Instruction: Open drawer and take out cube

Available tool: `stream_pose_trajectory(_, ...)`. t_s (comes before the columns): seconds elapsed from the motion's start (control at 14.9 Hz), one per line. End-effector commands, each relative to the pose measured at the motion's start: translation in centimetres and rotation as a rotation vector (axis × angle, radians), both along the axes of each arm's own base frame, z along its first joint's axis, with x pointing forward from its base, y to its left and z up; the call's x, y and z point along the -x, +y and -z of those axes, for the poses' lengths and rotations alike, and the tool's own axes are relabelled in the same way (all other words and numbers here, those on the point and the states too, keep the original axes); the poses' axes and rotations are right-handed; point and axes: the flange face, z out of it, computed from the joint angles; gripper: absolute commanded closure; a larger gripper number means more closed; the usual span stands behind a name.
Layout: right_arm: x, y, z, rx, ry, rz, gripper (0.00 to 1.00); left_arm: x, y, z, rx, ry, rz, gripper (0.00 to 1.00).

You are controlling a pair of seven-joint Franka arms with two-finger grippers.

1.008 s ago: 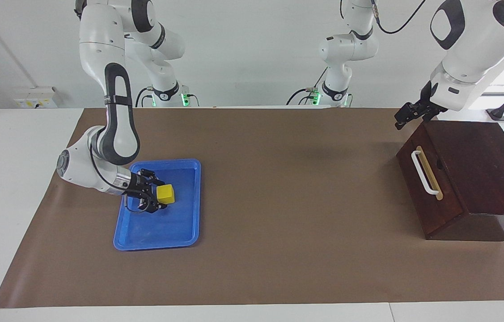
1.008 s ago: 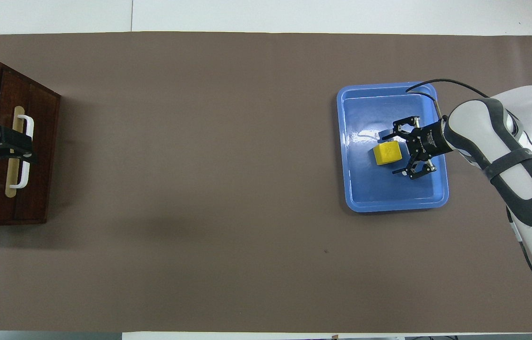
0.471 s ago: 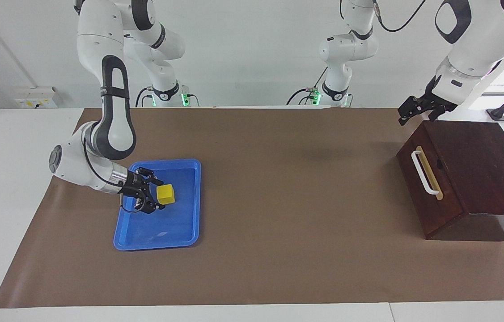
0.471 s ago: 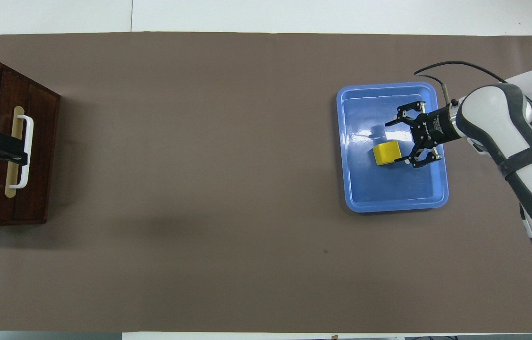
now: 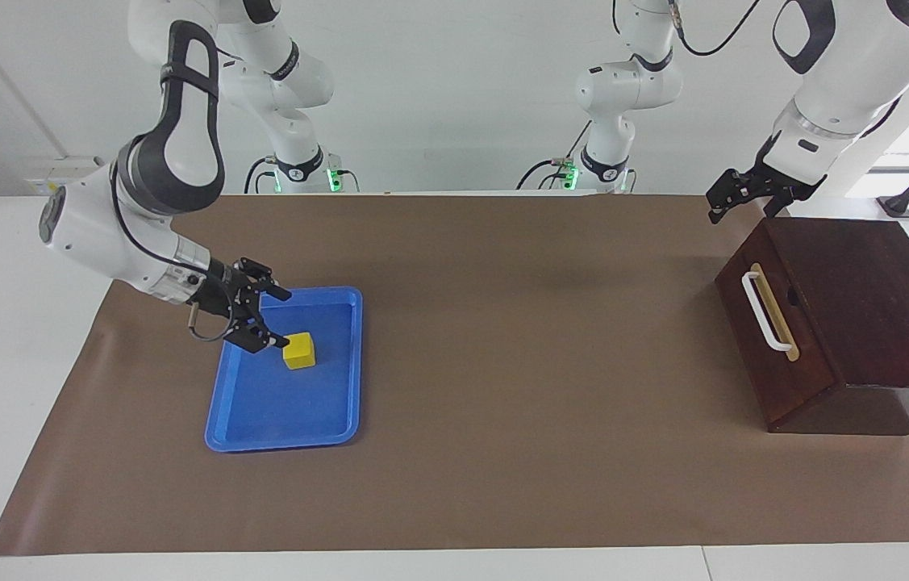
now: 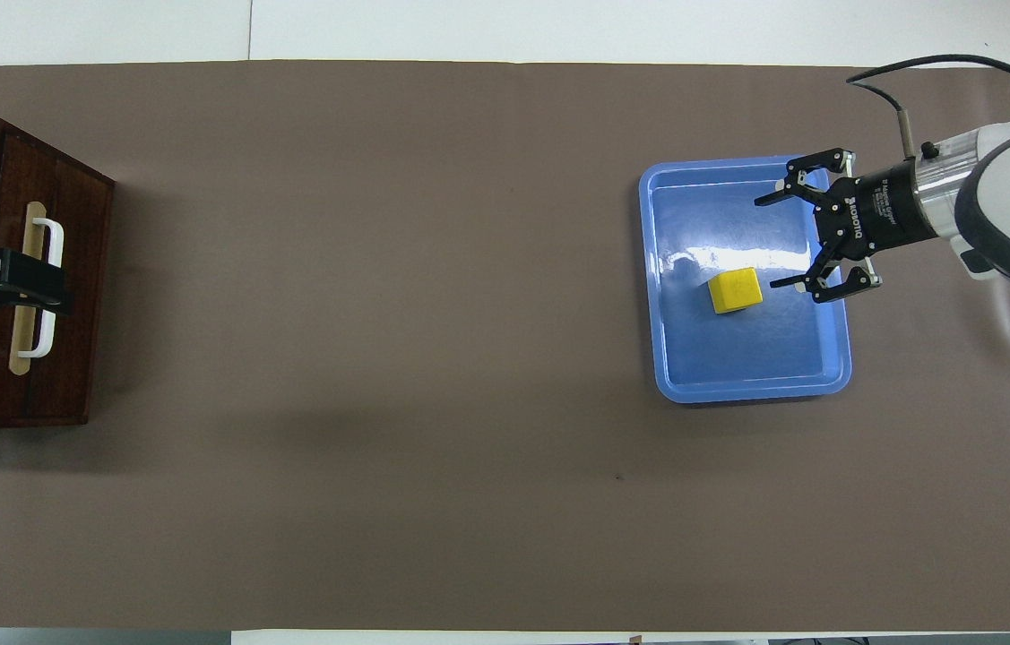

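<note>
Brown mat [image 5: 502, 339] covers white table [image 5: 10, 323].

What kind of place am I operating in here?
Probably a robotics lab test bench: a white table covered by a brown mat, bare white walls, and staged props only, a drawer, a blue tray and a cube.

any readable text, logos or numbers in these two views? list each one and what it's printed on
"ROBOTIQ": white lettering on the black body of the right gripper, read in the overhead view; a smaller line beside it is too small to read.
Left gripper: no readable marking in either view.
Drawer, cube, blue tray: no text.
White box on the wall: coloured marks, too small to read.
</note>
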Motion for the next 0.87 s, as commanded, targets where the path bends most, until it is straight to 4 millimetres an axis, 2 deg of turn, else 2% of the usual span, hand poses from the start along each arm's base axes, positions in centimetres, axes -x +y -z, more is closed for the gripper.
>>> stream_pose_trajectory(0.0, 1.4, 0.6, -4.8, 0.064, -0.016, -0.067, 0.00, 0.4, -0.6, -0.7, 0.013, 0.004, 0.021, 0.00)
stream_pose_trajectory(0.07, 1.5, 0.7, -6.4, 0.114, -0.024, -0.120, 0.00, 0.4, -0.6, -0.8, 0.012, 0.001, 0.021, 0.00)
stream_pose_trajectory(0.2, 1.9, 2.6, -9.6, 0.196, -0.079, -0.295, 0.00, 0.4, -0.7, -0.7, 0.012, 0.002, 0.024, 0.00)
stream_pose_trajectory(0.34, 2.9, 2.7, -11.4, 0.252, -0.158, -0.501, 0.00, 0.4, -0.5, -0.7, 0.010, 0.004, 0.021, 0.00)
stream_pose_trajectory(0.54, 4.0, 1.8, -13.0, 0.330, -0.263, -0.776, 0.00, 0.5, -0.6, -0.7, 0.009, 0.004, 0.022, 0.00)
stream_pose_trajectory(0.67, 4.5, 1.7, -14.0, 0.392, -0.348, -1.072, 0.00, 0.3, -0.4, -0.8, 0.009, -0.006, 0.019, 0.00)
stream_pose_trajectory(0.81, 4.9, 0.6, -14.8, 0.415, -0.411, -1.326, 0.00, 0.3, 0.1, -0.6, 0.009, -0.006, 0.010, 0.00)
